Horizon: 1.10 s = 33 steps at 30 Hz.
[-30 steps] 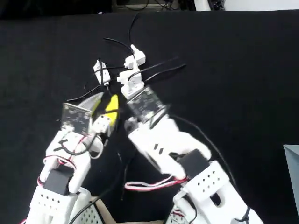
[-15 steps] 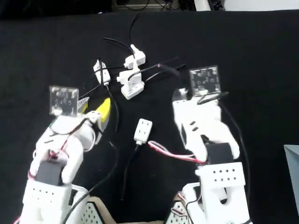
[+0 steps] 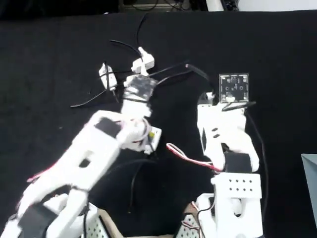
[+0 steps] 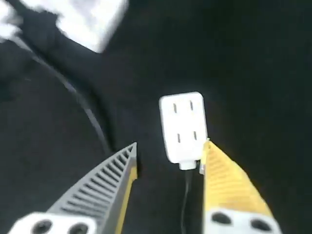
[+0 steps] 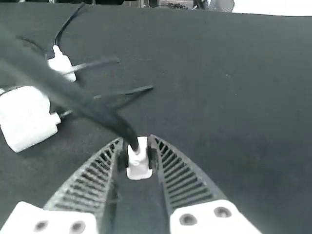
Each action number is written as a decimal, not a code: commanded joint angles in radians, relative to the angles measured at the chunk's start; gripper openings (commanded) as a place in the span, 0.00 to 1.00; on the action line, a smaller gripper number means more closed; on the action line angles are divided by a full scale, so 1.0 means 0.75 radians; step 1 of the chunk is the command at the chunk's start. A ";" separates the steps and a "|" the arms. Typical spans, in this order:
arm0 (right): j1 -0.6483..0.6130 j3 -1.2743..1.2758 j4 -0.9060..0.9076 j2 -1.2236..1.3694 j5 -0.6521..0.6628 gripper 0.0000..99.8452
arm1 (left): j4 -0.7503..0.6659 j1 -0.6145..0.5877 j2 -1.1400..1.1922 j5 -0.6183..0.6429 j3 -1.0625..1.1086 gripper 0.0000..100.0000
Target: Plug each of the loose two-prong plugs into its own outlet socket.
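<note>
Left wrist view, left gripper [image 4: 168, 146] part open and empty, its tips straddling the cord end of a white outlet socket [image 4: 183, 124] flat on the black table [image 4: 253, 58], right gripper [image 5: 135, 142] clamped on a white two-prong plug [image 5: 138, 165] at its fingertips, black cord [image 5: 63, 92] trailing away.

The high view looks steeply down from the near side over the black table [image 3: 277, 44] and both arms. The left wrist camera hangs close above an outlet socket [image 4: 183, 126], facing down. The right wrist camera looks low toward the far edge, past the plug [image 5: 138, 163] in the right gripper [image 5: 135, 142]. The far white plug [image 5: 61, 63] is shared with the high view.
</note>
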 commanded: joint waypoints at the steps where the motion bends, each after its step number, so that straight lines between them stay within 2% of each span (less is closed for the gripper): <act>1: 0.010 -0.003 -0.025 0.001 0.002 0.01 | -0.176 0.064 0.258 0.010 -0.097 0.22; 4: 0.008 0.003 -0.025 0.001 0.002 0.01 | -0.254 0.064 0.426 0.010 -0.136 0.22; 8: 0.008 0.005 -0.018 0.001 -0.002 0.01 | -0.254 0.060 0.587 0.010 -0.222 0.20; 13: 0.008 0.021 -0.025 -0.001 -0.004 0.01 | -0.252 0.044 0.691 -0.049 -0.306 0.05; 14: 0.006 0.026 -0.025 -0.001 -0.004 0.01 | -0.252 0.028 0.696 -0.121 -0.314 0.02; 18: -0.016 0.032 -0.023 -0.001 -0.004 0.01 | -0.248 -0.079 0.696 -0.518 -0.304 0.06; 22: -0.049 0.050 -0.025 -0.001 0.002 0.01 | -0.098 -0.181 0.694 -0.970 -0.363 0.11; 24: -0.049 0.054 -0.025 -0.001 0.002 0.01 | -0.031 -0.220 0.694 -1.115 -0.418 0.13; 28: -0.049 0.054 -0.025 -0.001 0.002 0.01 | 0.025 -0.281 0.694 -1.166 -0.539 0.14; 30: -0.049 0.054 -0.025 -0.001 0.002 0.01 | 0.061 -0.275 0.694 -1.158 -0.566 0.17; 33: -0.049 0.056 -0.025 -0.001 0.004 0.01 | 0.106 -0.244 0.689 -1.025 -0.594 0.22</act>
